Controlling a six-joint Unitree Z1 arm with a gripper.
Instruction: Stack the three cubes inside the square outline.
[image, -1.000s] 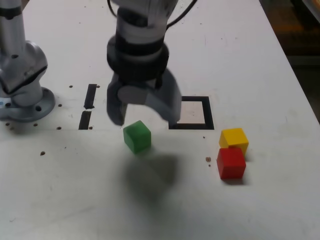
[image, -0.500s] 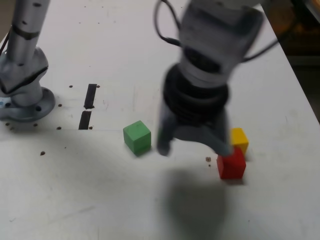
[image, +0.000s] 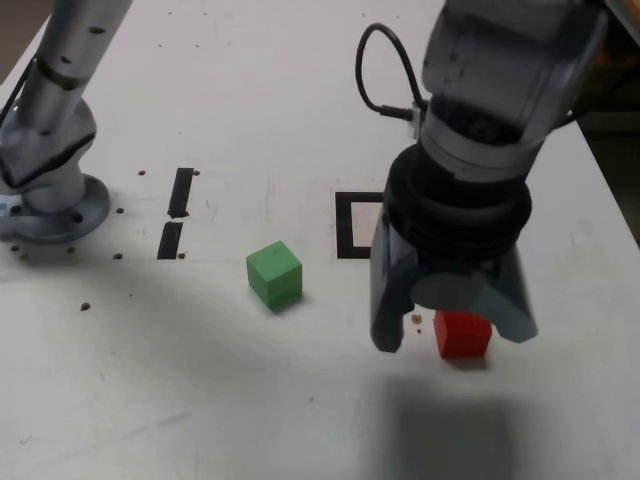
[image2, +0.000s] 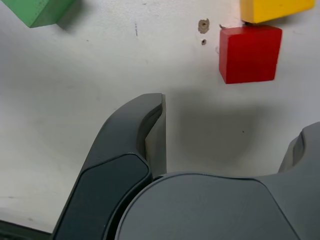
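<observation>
The dark grey two-fingered gripper (image: 455, 340) hangs over the white tabletop (image: 200, 400), its fingers apart with nothing between them. In the wrist view, nearest beyond the fingertips is the glossy red cube (image2: 251, 54), resting on the table, with the solid yellow cube (image2: 275, 9) just beside it, farther out. The matte green cube (image: 275, 274) sits apart, off the gripper's side toward the exterior view's left. Behind the gripper, partly hidden by it, lies the thick black square outline (image: 345, 228) with its white middle.
</observation>
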